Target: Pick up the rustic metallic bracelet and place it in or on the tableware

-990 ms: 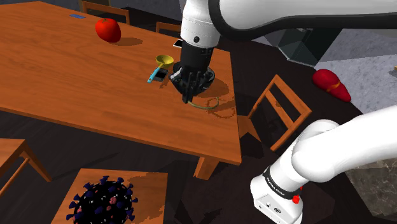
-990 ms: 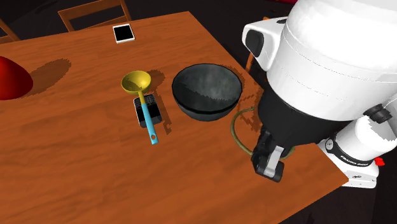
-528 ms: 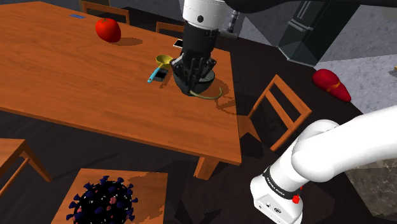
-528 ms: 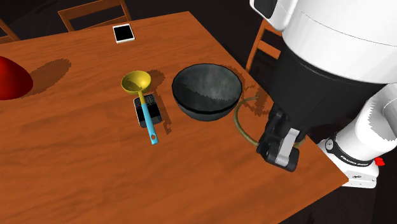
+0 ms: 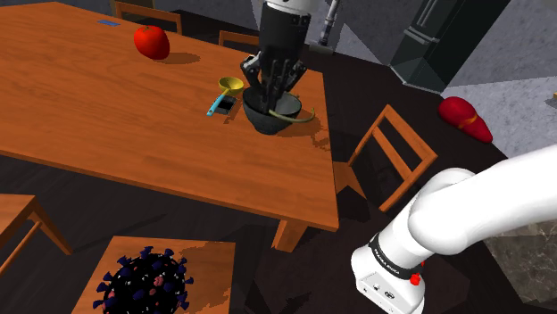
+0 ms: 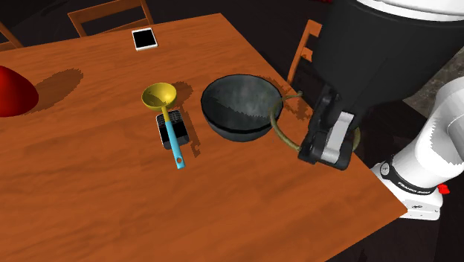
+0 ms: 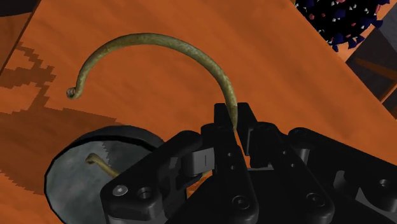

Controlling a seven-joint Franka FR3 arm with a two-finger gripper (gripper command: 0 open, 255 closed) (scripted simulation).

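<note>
carry step imo: claw point(image 7: 238, 121) pinched on bracelet point(image 7: 172, 43), clear of worktop point(image 6: 89, 171). bowl point(image 6: 238, 130) at claw's 10 o'clock, second exterior view. next: centre over bowl, release.

My white Franka arm point(image 5: 464, 210) climbs from the lower right of the shoulder view, leaves the frame at the right edge and re-enters at top centre, its dark wrist pointing steeply down. The black gripper point(image 5: 271, 98) hangs below it, fingertips lowest. In the second exterior view the gripper point(image 6: 324, 152) sits right of centre under the broad dark wrist, leaning a little toward the frame's lower left. Through the wrist camera I see the two fingers point(image 7: 221, 124) drawn almost together, pinching the thin olive bracelet point(image 7: 159, 42) between their tips.
</note>
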